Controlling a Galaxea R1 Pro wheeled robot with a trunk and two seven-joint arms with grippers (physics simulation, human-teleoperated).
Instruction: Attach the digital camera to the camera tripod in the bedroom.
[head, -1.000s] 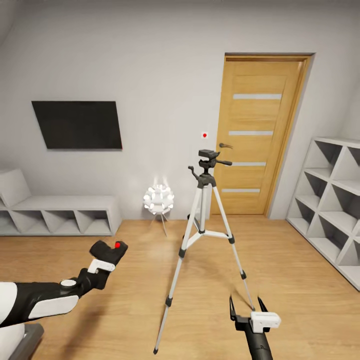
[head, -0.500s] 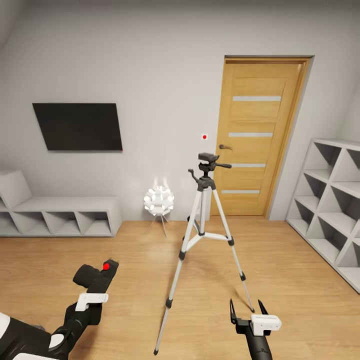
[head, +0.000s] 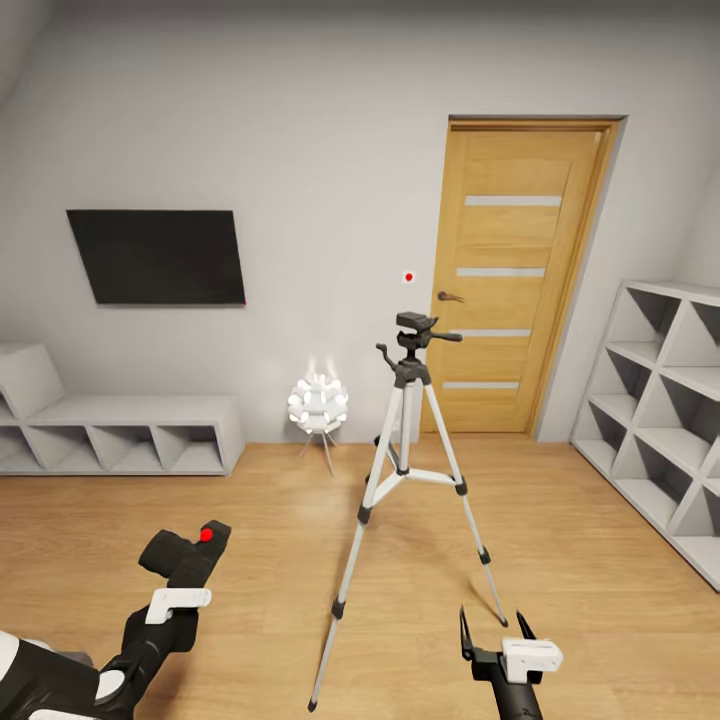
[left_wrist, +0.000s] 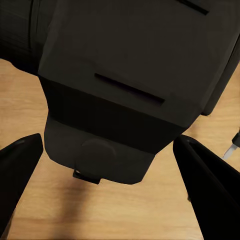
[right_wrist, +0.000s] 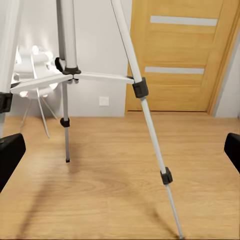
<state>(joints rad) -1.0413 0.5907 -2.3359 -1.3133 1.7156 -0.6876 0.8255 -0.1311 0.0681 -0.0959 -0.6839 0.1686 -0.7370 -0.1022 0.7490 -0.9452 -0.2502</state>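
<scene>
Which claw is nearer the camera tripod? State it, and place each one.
Right. The right claw, open and empty, sits low beside the camera tripod's front right foot. The left claw holds the digital camera further out, off the tripod's left side.

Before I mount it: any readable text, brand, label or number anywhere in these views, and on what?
No readable text in any view.
digital camera, held in the left gripper: a plain red dot, no lettering; its underside in the left wrist view is blank.
camera tripod: no markings.
wall TV, door: blank.
Red dot on a white wall plate: no lettering.
</scene>
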